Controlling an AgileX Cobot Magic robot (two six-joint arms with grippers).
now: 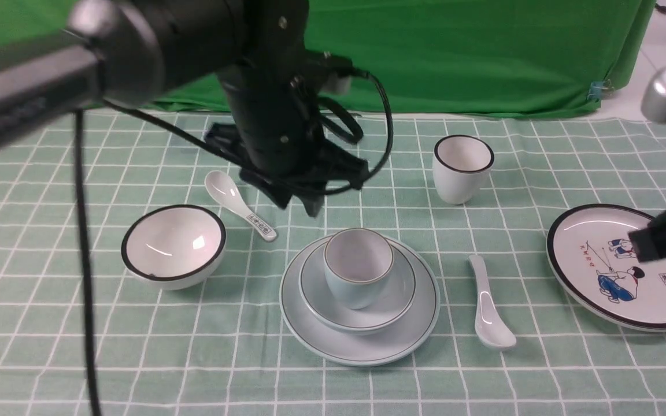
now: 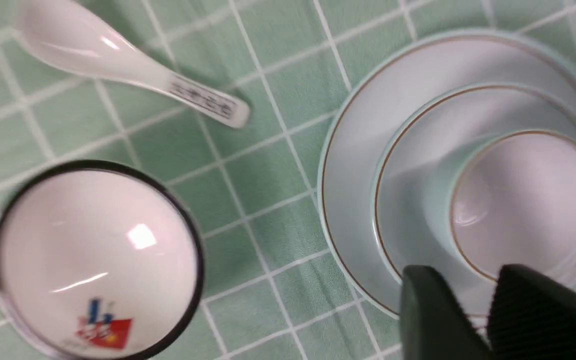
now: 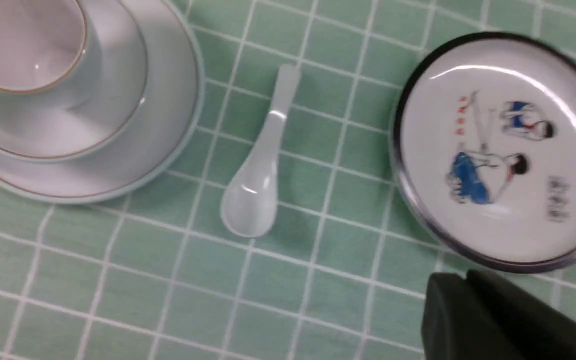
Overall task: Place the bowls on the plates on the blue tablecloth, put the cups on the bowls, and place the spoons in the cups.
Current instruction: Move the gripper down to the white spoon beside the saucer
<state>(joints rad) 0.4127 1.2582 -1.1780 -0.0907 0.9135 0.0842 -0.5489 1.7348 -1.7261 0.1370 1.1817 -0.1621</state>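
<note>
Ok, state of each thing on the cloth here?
Blue plate: bowl on it.
Blue bowl: on plate, holds cup.
Blue cup: upright in bowl, empty.
White bowl: upright on cloth, empty.
White cup: upright on cloth, empty.
Cartoon plate: on cloth, bare.
Marked spoon: on cloth.
Plain spoon: on cloth.

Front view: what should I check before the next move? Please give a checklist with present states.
1. Blue cup upright in blue bowl on blue plate: ok.
2. Left tool empty: ok.
3. Right tool empty: ok.
4. White bowl on cartoon plate: not ok, it sits on the cloth.
5. White cup on white bowl: not ok, on the cloth.
6. Marked spoon and plain spoon in cups: not ok, both on the cloth.
</note>
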